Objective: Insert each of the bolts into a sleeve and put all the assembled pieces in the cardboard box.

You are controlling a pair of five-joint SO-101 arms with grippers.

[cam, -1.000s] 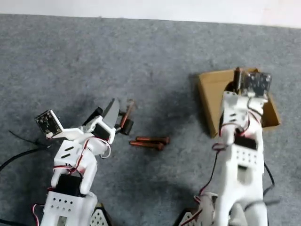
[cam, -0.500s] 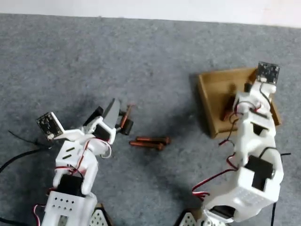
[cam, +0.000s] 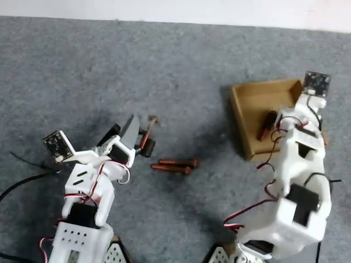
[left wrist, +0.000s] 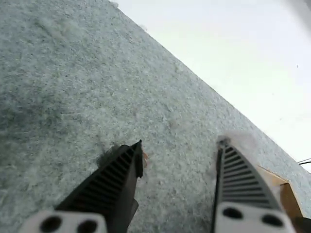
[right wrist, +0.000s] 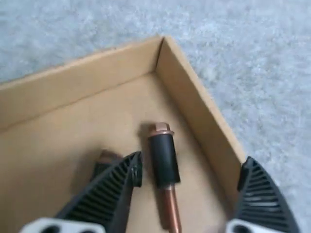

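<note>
Copper bolts (cam: 178, 163), three, lie loose; left pincer (left wrist: 181, 142) and right pincer (right wrist: 192, 158) gape wide.

No writing, label, number or sign can be read in any view. The cardboard box (cam: 249, 115), in the right half of the high view, shows plain brown faces. The small circuit board (cam: 56, 144) at the left of that view is too small to tell whether it carries any print.
</note>
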